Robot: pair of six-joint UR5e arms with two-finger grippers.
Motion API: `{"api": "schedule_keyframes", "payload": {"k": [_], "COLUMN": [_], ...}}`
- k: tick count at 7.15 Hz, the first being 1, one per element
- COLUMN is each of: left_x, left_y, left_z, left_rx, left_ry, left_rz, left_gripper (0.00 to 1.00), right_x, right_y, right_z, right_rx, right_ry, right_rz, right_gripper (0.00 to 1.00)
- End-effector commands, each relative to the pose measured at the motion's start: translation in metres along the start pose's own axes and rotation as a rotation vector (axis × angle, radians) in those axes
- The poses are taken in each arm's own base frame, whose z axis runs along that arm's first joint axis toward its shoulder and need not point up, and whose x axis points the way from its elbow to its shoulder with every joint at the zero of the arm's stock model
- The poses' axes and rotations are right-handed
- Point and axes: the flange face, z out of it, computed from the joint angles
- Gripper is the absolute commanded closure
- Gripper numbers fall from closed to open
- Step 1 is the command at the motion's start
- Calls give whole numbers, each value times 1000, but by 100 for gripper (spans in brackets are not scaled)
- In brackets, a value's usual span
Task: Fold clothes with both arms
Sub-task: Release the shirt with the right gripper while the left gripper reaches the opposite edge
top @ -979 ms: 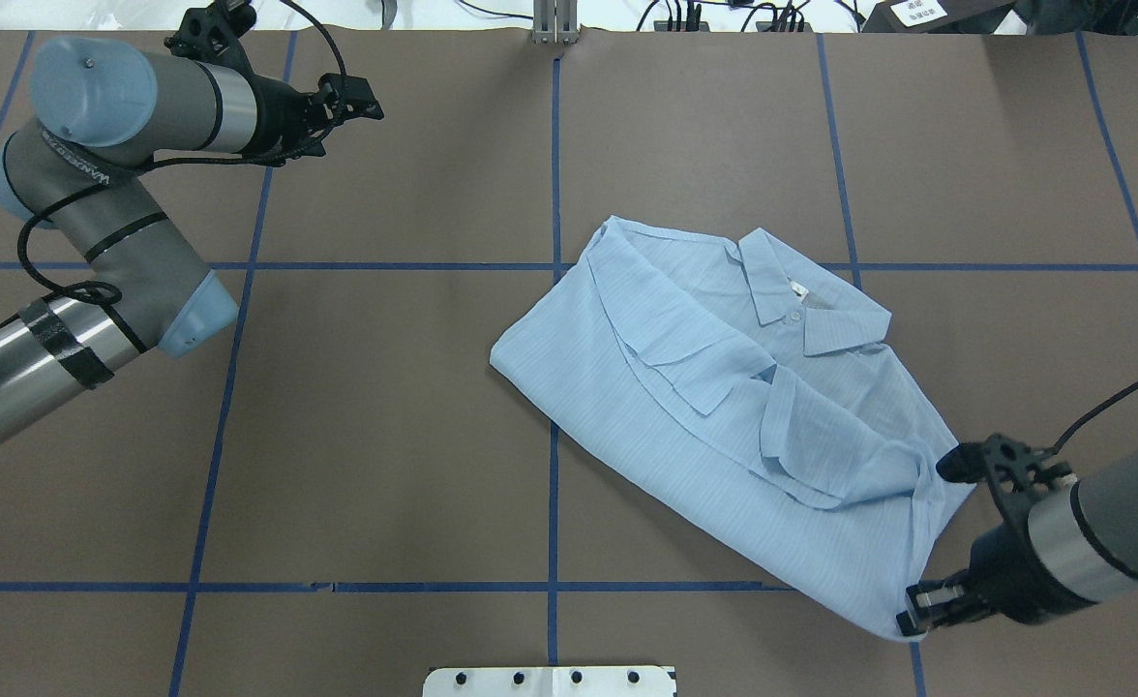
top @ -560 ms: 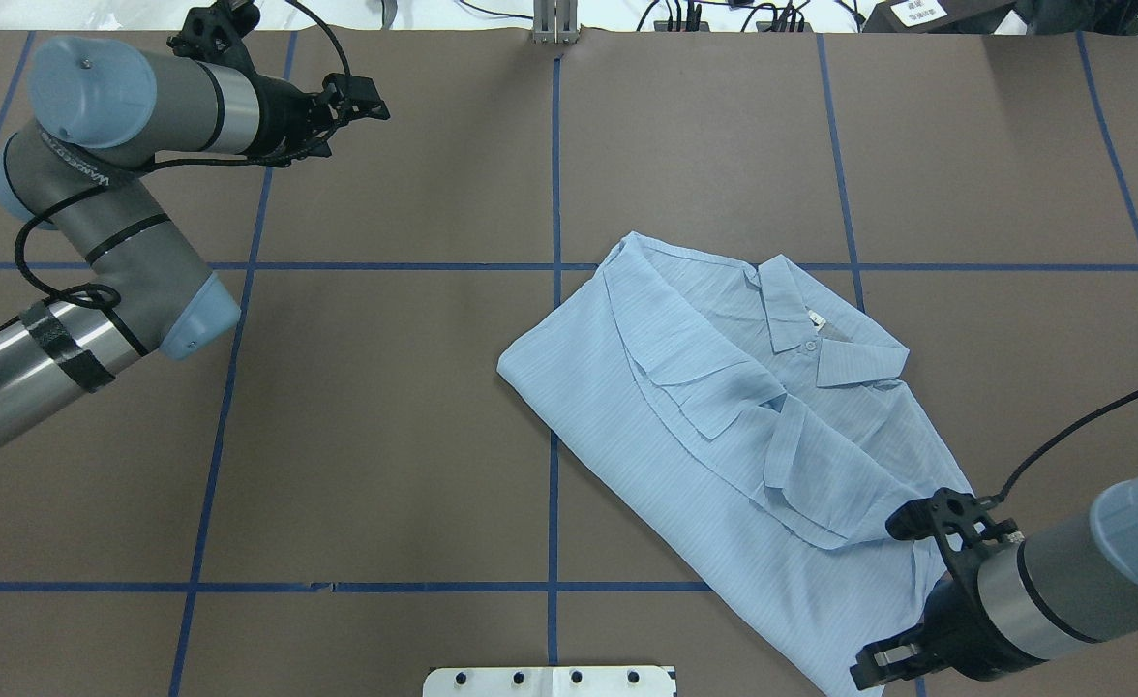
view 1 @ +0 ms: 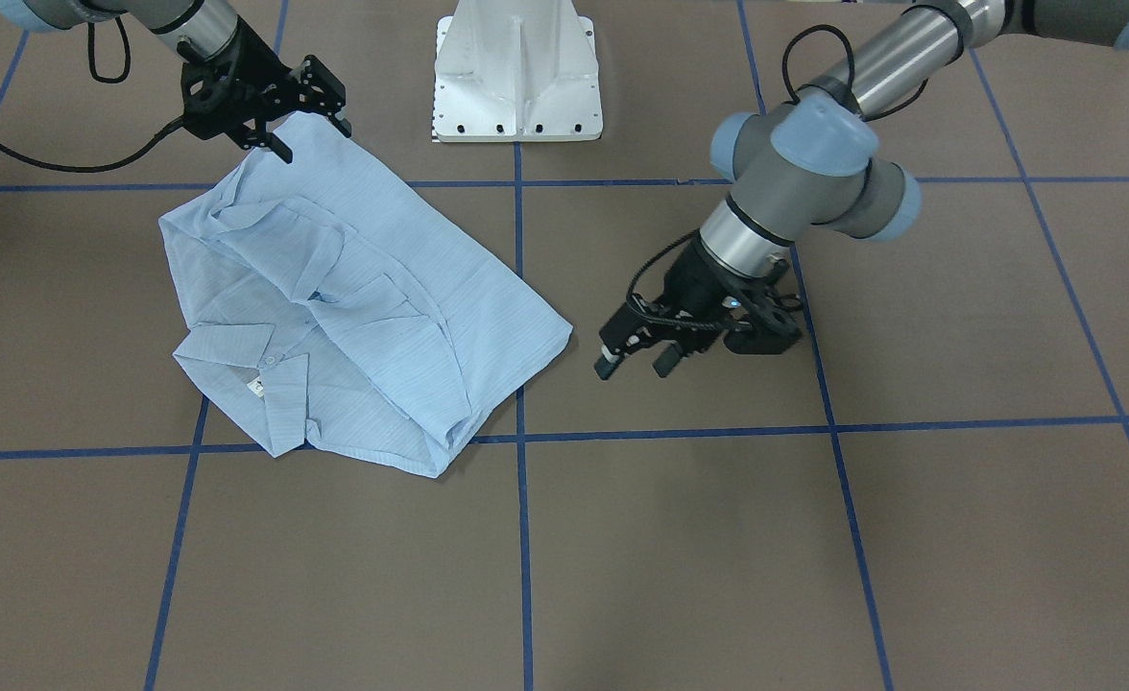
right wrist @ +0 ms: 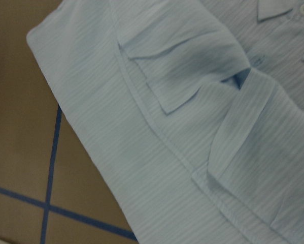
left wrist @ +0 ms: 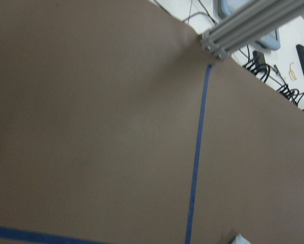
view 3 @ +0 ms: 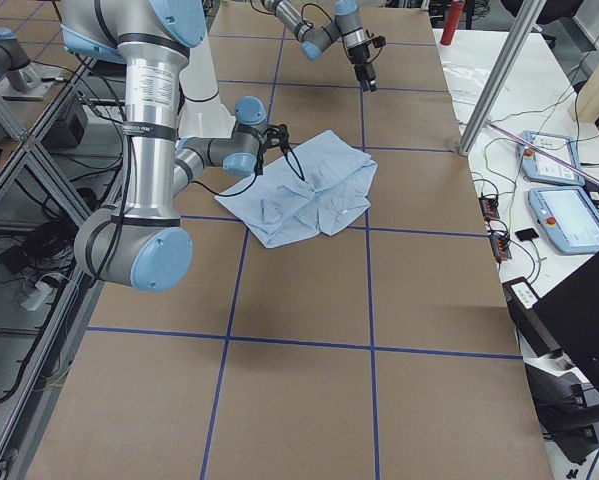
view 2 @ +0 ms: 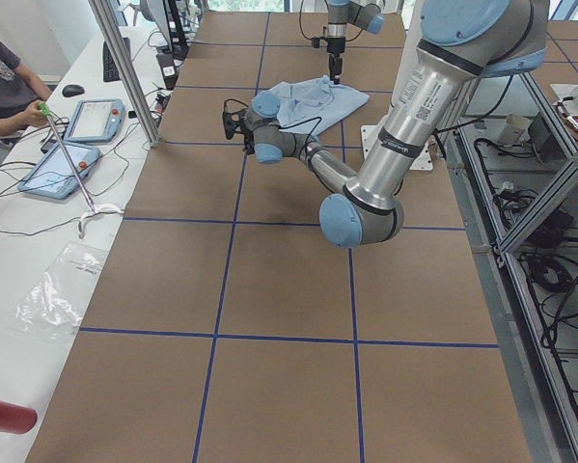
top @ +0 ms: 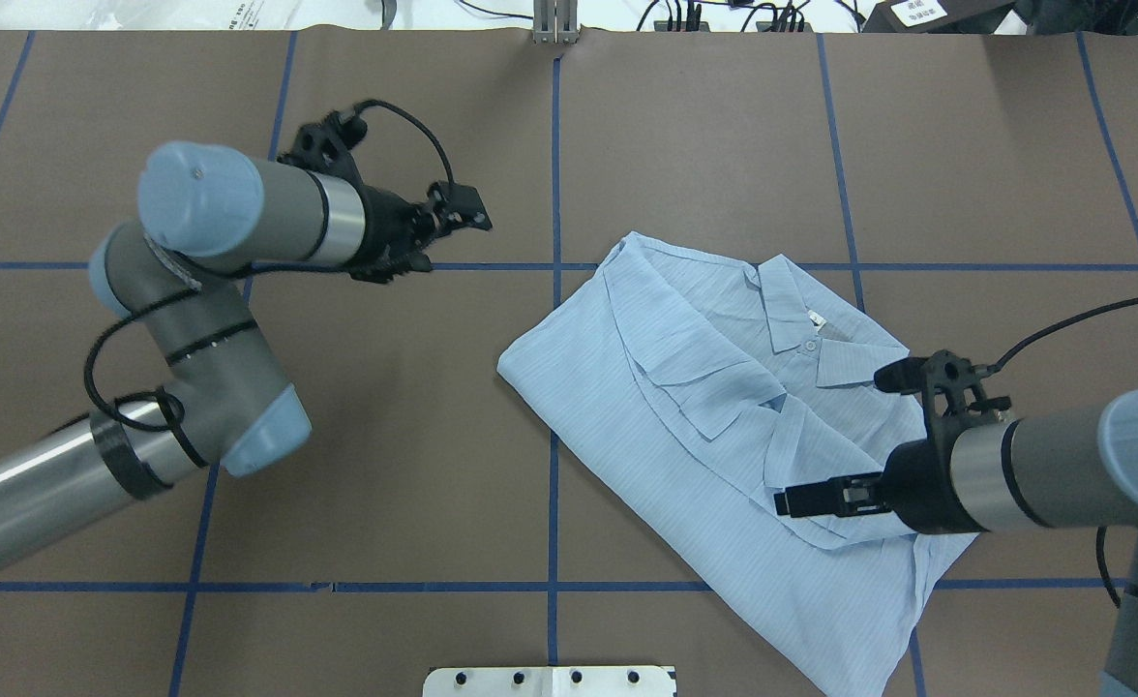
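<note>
We find bare counter [view 1: 718,537] on every side of the left gripper [view 1: 634,367], with an open lane to the shirt [view 1: 363,307]. The right gripper [top: 784,501] and its arm overhang the shirt's near-right part. The white pedestal [view 1: 516,77] blocks the near edge.

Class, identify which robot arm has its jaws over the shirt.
The right grey-and-silver arm: its jaws hang over the light blue striped shirt, while the left arm reaches over bare brown table.
</note>
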Motion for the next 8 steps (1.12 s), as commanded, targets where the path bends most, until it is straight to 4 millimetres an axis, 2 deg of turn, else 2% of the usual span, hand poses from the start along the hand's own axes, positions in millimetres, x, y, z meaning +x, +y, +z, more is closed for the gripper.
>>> {"api": "schedule_keyframes", "payload": {"k": [1, 3, 5, 8], "left_x": [2, -11, 1, 2], "left_y": [110, 116, 117, 116], "left_z": [38, 56, 66, 82], "left_rx": [-31, -19, -11, -5], "left_ry": [-95, -176, -204, -226], "left_rz": [-66, -70, -73, -74], "left_gripper": [4, 7, 10, 15], "right_x": [15, 15, 16, 18], "right_y": [-36, -37, -38, -40], "right_z": [-27, -28, -27, -28], "right_rx": [85, 88, 88, 92], "right_ry": [5, 6, 7, 10], "right_rz": [32, 34, 35, 39], "right_gripper": [0, 0, 0, 0]}}
